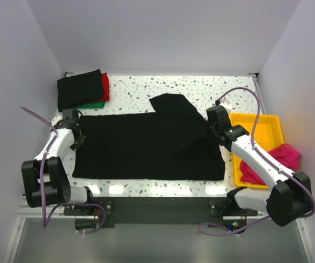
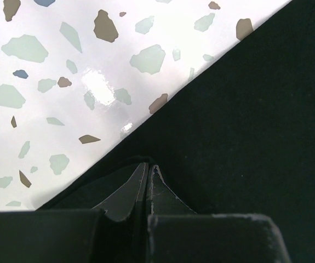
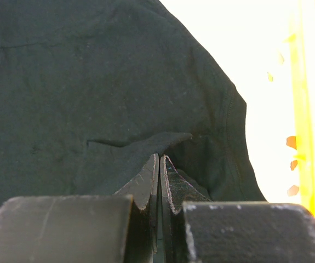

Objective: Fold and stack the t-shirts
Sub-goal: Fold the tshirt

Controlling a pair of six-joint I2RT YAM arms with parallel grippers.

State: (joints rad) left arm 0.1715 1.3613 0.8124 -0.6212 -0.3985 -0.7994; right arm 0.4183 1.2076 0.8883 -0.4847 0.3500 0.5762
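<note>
From above, the black t-shirt [image 1: 141, 148] lies spread on the speckled table [image 1: 201, 90]. Its long axis runs left to right between the two arms, and one sleeve [image 1: 173, 107] angles toward the far edge. Only that view shows the folded stack [image 1: 83, 90] at the far left corner, black on top with a red shirt [image 1: 107, 86] and a green shirt [image 1: 94, 104] showing beneath. It alone also shows the crumpled magenta-pink shirt in the yellow tray [image 1: 256, 121] at the right.

The wrist views show the fingers, which the top view does not. The left hand [image 2: 149, 167] has its fingers pressed flat together at the black t-shirt's left edge, where cloth meets table. The right hand [image 3: 160, 158] is likewise closed tight. A raised crease of black cloth runs up to its tips, so it appears to pinch the shirt's right side.

Whether the left hand has cloth caught between its fingers I cannot tell. From above, both hands are dark against dark cloth and hard to make out. The right arm crosses in front of part of the tray and the magenta-pink shirt.
</note>
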